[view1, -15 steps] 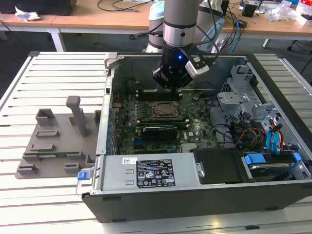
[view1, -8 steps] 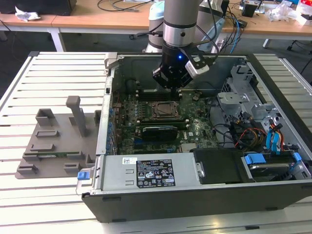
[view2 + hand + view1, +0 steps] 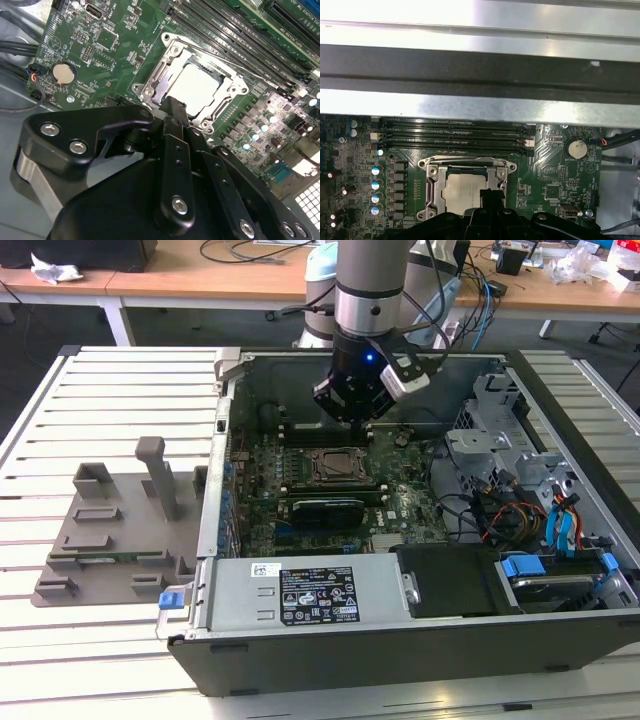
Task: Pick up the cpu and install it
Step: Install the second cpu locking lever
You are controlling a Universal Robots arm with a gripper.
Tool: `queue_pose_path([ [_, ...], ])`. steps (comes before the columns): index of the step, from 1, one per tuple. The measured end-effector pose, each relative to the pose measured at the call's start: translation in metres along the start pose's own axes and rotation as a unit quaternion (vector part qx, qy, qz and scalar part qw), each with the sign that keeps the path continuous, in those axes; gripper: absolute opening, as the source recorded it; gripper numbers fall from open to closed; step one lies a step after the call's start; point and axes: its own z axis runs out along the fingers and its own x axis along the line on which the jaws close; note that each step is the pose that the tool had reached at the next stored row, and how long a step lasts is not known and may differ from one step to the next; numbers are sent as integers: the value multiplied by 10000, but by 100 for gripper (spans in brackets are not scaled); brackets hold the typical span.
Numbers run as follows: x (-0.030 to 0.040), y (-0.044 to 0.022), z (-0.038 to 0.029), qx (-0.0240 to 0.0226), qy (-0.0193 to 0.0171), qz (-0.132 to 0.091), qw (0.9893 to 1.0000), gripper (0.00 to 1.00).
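Arm: one, vertical, wrist pointing straight down, entering the exterior view at 12 o'clock. Gripper: black, linkage type, hanging low; fingers drawn together to one narrow tip in both wrist views, nothing gripped.

A silver-grey cylindrical robot arm with dark cables beside it ends in a black wrist block bearing a small blue light and a pale boxy camera module. In the second wrist view the gripper is matte black, built of curved linkage plates fastened with round silver screws
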Motion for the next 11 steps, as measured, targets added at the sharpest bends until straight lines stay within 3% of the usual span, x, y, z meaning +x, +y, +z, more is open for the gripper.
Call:
queue_pose_path([
  [9, 11, -262, 13, 0, 0, 0, 10000, 11],
  [11, 15, -361, 18, 0, 0, 0, 10000, 11],
])
